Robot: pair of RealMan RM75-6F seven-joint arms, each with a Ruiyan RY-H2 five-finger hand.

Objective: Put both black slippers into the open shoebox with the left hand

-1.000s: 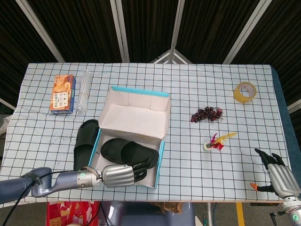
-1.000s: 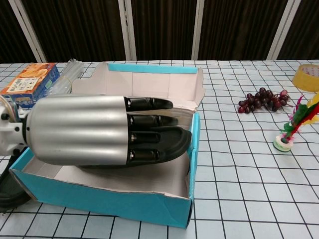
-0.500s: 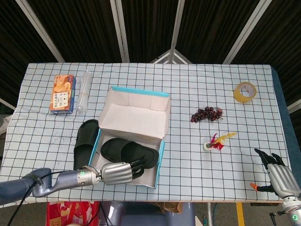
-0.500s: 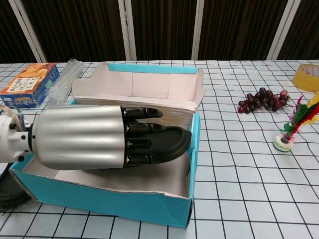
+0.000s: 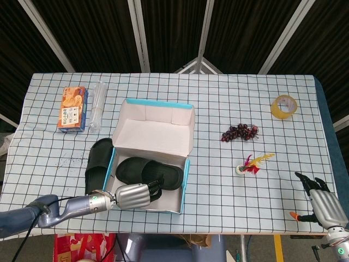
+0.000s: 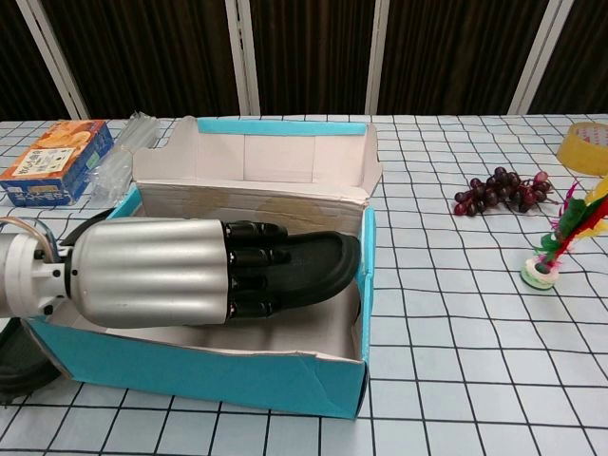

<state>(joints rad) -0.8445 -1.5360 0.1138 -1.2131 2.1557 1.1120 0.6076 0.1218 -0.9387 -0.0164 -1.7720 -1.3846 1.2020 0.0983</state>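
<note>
While my left hand [image 5: 133, 195] [image 6: 157, 273] reaches over the near wall of the open blue cardboard shoebox [image 5: 182, 180] [image 6: 228, 380], its dark fingers [image 5: 155, 185] [image 6: 252, 271] lie partly curled and close together on the black slipper [image 5: 166, 176] [image 6: 323, 271] resting flat on the box floor; whether they grasp that slipper or merely rest on it, I cannot tell. My second black slipper [image 5: 98, 161] [image 6: 19, 366] lies on the checkered tabletop [image 5: 218, 109] [image 6: 475, 332] just beside the left wall of the shoebox, near the front-left corner of the tabletop. The box's white-lined lid [image 5: 155, 128] [image 6: 256, 166] stands raised behind the box floor. My right hand [image 5: 322, 202] rests at the front-right corner of the tabletop, empty, its fingers spread apart. Toward the back-left corner lie an orange snack box [image 5: 72, 108] [image 6: 52, 161] and, just beside it, a clear plastic packet [image 5: 97, 105] [image 6: 123, 147]. A bunch of dark purple grapes [image 5: 240, 132] [image 6: 499, 190] lies right of the shoebox, a feathered shuttlecock [image 5: 252, 164] [image 6: 560, 242] nearer the front edge, and a roll of yellow tape [image 5: 284, 106] [image 6: 584, 147] toward the back-right corner.
</note>
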